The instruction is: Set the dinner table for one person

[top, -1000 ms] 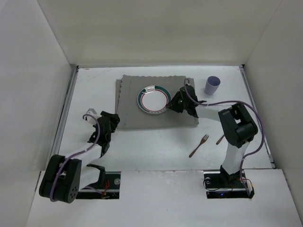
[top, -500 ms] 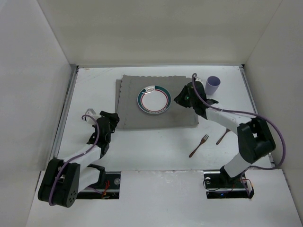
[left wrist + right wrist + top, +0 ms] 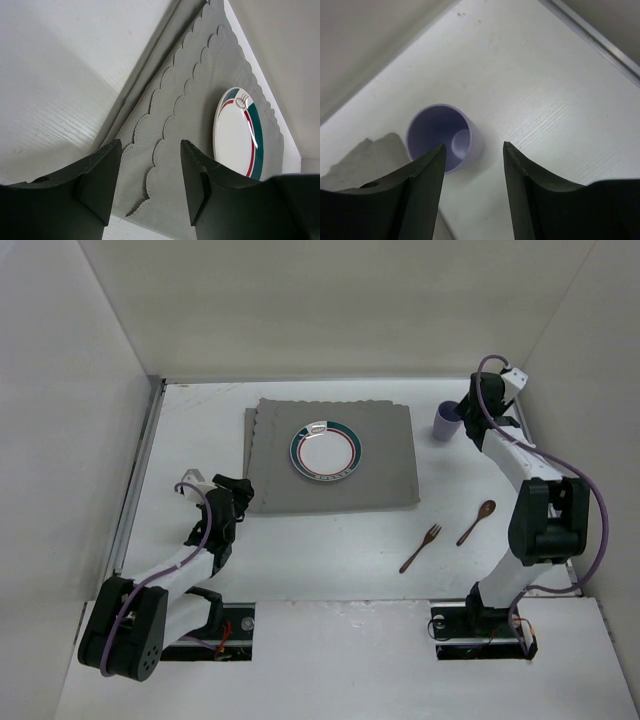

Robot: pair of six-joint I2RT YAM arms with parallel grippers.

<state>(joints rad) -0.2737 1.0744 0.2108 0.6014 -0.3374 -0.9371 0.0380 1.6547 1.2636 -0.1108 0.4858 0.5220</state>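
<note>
The white dinner table (image 3: 330,540) holds a grey scalloped mat (image 3: 380,455) with a white plate with a green and red rim (image 3: 325,452) on it. A purple cup (image 3: 447,420) stands upright off the mat's back right corner. A fork (image 3: 421,548) and a brown spoon (image 3: 477,522) lie at the front right. My right gripper (image 3: 476,408) is open and empty, raised just right of the cup (image 3: 442,135), jaws (image 3: 472,170) apart. My left gripper (image 3: 236,496) is open and empty at the mat's front left corner (image 3: 165,150), with the plate (image 3: 237,132) ahead.
Thin metal rails run along the table's side edges (image 3: 140,470), and one shows in the right wrist view (image 3: 600,40). White walls enclose the back and both sides. The right arm's purple cable loops above the table's right edge (image 3: 590,510).
My right gripper has swung from the plate's right side on the mat to the back right, over the cup. The spoon is now uncovered. The left arm has barely moved.
</note>
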